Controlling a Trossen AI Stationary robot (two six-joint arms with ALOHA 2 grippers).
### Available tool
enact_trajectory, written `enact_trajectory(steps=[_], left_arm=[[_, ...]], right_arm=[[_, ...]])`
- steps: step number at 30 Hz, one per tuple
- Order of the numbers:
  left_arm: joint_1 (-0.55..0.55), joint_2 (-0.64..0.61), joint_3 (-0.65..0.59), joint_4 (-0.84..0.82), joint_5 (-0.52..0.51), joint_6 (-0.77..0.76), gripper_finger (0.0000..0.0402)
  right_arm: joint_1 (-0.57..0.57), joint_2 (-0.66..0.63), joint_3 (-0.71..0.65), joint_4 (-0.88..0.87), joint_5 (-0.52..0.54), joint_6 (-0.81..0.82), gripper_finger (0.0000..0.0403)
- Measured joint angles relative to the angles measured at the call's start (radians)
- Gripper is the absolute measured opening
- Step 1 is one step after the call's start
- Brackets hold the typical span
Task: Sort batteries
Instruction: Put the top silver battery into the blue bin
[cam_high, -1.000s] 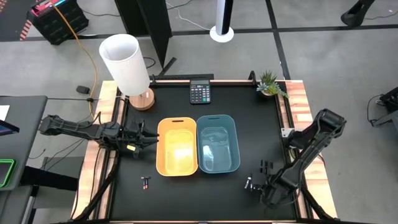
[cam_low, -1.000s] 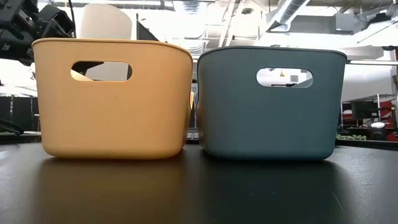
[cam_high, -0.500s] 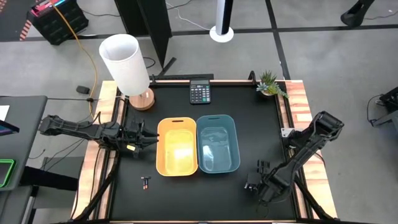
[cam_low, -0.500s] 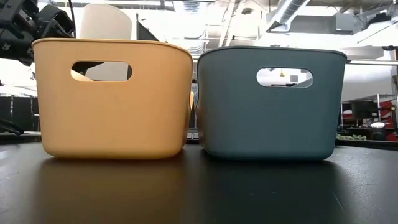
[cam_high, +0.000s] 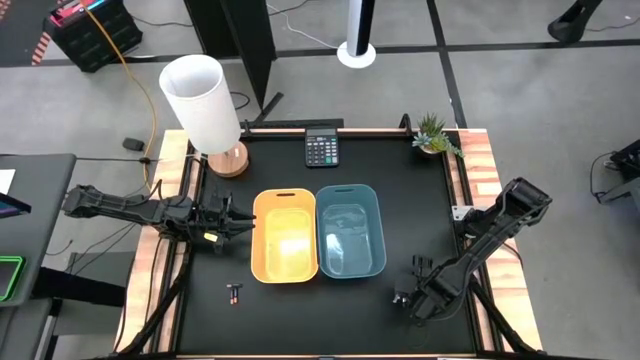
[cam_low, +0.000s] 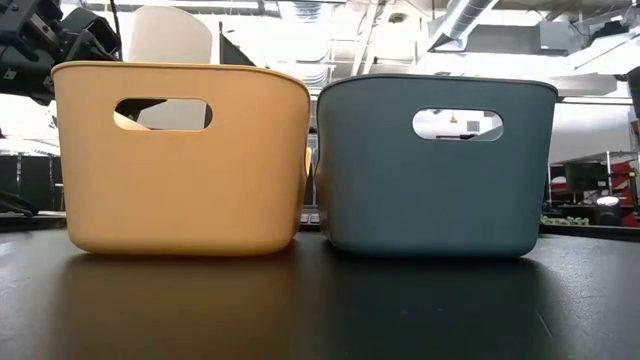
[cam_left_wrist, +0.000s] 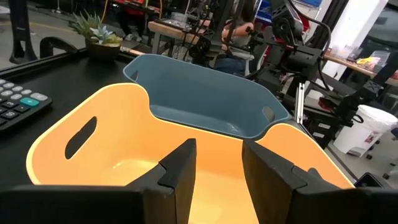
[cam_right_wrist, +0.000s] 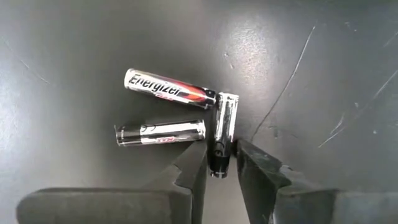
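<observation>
In the right wrist view, three batteries lie on the black table: a silver and black one with red print (cam_right_wrist: 169, 89), a second one (cam_right_wrist: 160, 132), and a third (cam_right_wrist: 222, 134) standing crosswise to them. My right gripper (cam_right_wrist: 222, 163) is open around the third, near the table's near right corner (cam_high: 405, 297). More batteries (cam_high: 233, 293) lie near the front left. My left gripper (cam_left_wrist: 217, 168) is open over the left rim of the yellow bin (cam_high: 285, 236). The blue bin (cam_high: 350, 230) stands beside the yellow one. My right gripper has the crosswise battery at its dark end (cam_right_wrist: 221, 163) between the two open fingers (cam_right_wrist: 194, 163). The fingers come from above, pointing down, one on each long side. The battery lies flat on the table, and its silvery end (cam_right_wrist: 226, 102) touches the printed battery.
A calculator (cam_high: 321, 149), a white lamp (cam_high: 203, 103) and a small plant (cam_high: 435, 134) stand along the far edge. In the low view the yellow bin (cam_low: 180, 160) and blue bin (cam_low: 435, 165) fill the frame. Bare black table lies in front of the bins.
My right gripper has moved a little toward the table's left, over the batteries near the near right corner. The left arm and both bins have kept still.
</observation>
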Motion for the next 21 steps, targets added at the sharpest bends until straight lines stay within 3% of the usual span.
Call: enact_trajectory(steps=[11,21], left_arm=[[0.000,0.000,0.000,0.000,0.000,0.000,0.0125],[0.000,0.000,0.000,-0.002,0.000,0.000,0.0125]], right_arm=[[-0.007,0.000,-0.001,-0.003,-0.010,0.002,0.0106],[-0.008,0.001,-0.002,-0.004,-0.017,0.024,0.0067]])
